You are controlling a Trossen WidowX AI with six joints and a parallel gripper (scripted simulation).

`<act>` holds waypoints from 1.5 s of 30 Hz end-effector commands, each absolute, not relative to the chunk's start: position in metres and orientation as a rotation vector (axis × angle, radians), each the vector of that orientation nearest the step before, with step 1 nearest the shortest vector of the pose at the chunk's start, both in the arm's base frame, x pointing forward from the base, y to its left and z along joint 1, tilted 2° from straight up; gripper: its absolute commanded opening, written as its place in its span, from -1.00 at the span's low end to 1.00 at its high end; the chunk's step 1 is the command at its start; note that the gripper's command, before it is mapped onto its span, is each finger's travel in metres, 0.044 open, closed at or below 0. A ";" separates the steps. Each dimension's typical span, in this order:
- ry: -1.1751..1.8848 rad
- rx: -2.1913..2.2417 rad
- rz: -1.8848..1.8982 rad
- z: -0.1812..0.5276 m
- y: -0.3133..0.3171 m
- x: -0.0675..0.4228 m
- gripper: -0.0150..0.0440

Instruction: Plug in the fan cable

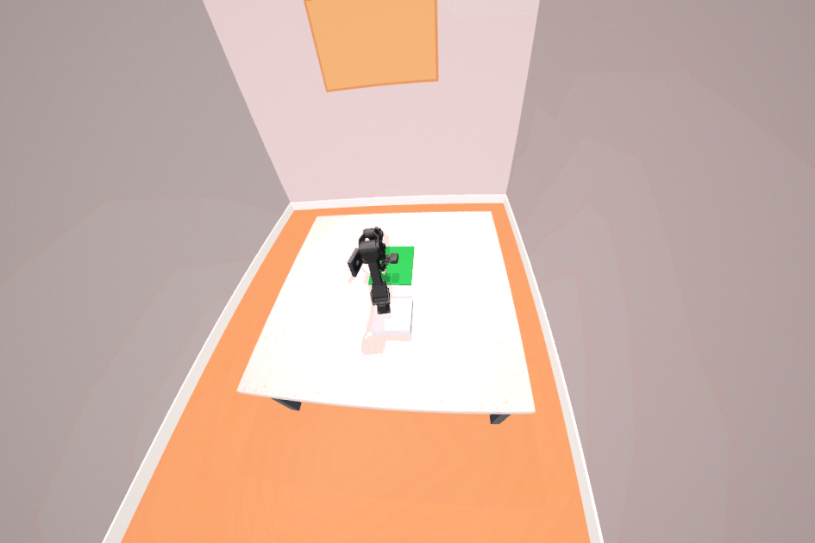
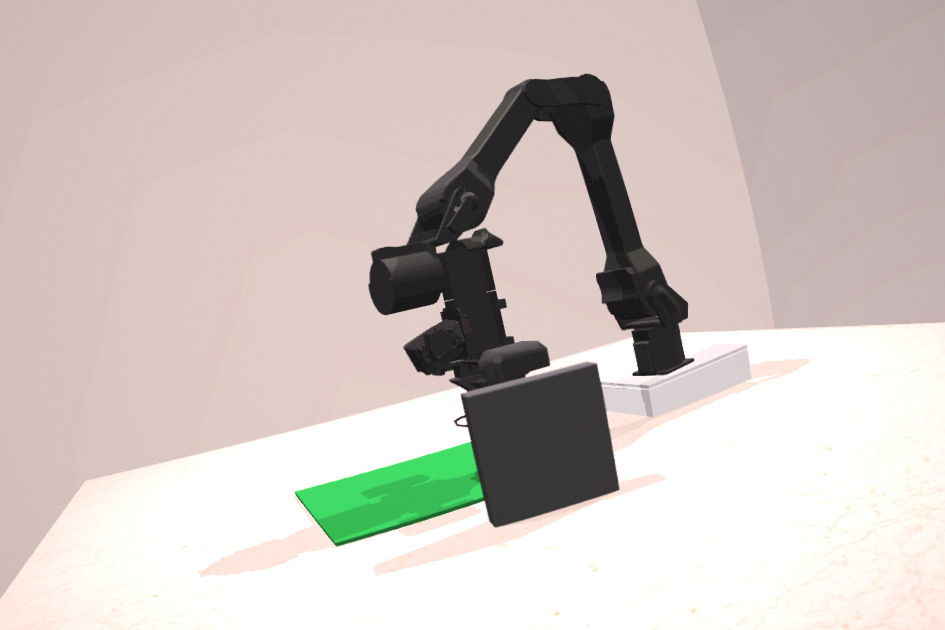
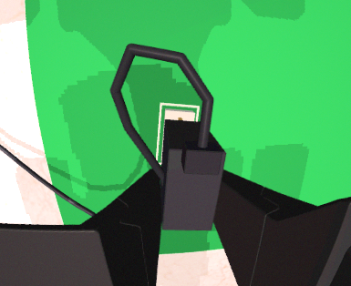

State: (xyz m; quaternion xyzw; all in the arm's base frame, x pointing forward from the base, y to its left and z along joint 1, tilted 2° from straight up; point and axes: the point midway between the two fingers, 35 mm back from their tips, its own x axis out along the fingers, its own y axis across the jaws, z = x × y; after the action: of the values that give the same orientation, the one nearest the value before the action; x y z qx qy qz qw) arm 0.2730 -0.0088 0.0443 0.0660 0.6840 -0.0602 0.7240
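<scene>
In the wrist view my gripper (image 3: 181, 176) is shut on the dark grey plug (image 3: 192, 186) of the fan's cable. The black cable (image 3: 130, 68) loops up from the plug's top and runs off to the left. The plug hangs over the green board (image 3: 276, 62) (image 2: 384, 497) (image 1: 400, 256). The white-framed four-pin header (image 3: 178, 114) shows just beyond the plug's tip, partly hidden by it. In the exterior view the dark square fan (image 2: 540, 442) stands tilted at the board's near edge and hides my fingers.
The arm's white base block (image 2: 681, 386) (image 1: 398, 320) sits on the white table (image 1: 459, 358) behind the board. The fan stands close in front of the gripper's wrist (image 2: 480, 326) in the exterior view.
</scene>
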 end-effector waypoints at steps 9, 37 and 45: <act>1.506 0.153 -0.146 0.043 -0.010 0.277 -0.49; 1.506 0.161 -0.154 0.027 -0.010 0.279 -0.49; 1.517 0.165 -0.151 0.027 -0.009 0.276 -0.40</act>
State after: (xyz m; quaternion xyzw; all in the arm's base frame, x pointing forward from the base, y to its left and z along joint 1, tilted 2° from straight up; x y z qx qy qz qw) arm 0.2755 -0.0087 0.0268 0.0746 0.6865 -0.0681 0.7200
